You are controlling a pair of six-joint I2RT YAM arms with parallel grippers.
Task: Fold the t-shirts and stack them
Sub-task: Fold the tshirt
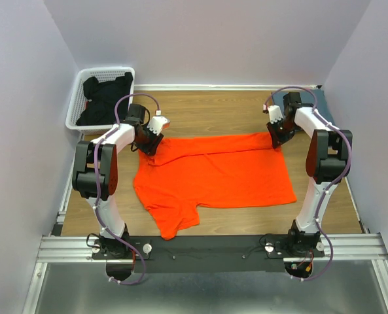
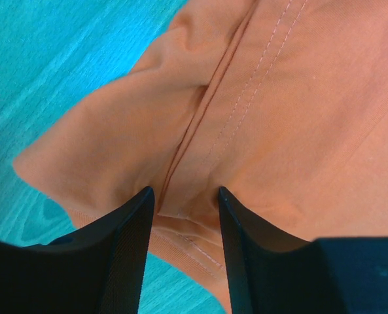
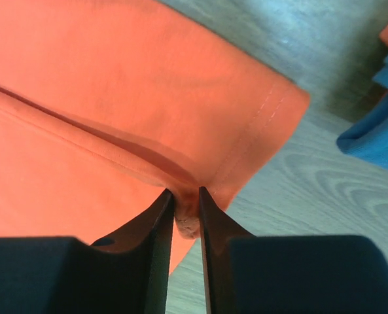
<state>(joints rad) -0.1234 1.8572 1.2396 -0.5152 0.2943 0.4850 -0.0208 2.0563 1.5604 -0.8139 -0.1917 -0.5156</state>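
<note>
From above, the wood-grain table (image 1: 207, 108) sat boxed in by plain pale walls (image 1: 207, 39) on three sides; a white basket (image 1: 108, 70) with dark cloth (image 1: 105, 98) in it was at the far left corner; the orange t-shirt (image 1: 220, 176) lay spread mid-table with its far edge flipped over, left gripper (image 1: 149, 145) and right gripper (image 1: 277, 137) at the two far corners; the blue-grey t-shirt (image 1: 321, 98) was tucked in the far right corner. Left wrist cam: the surface looked teal there; jaws were spread, straddling a stitched fold of the orange cloth without squeezing it. Right wrist cam: greyish wood grain, jaws nearly closed on the shirt's hem corner; blue cloth showed at the right edge.
</note>
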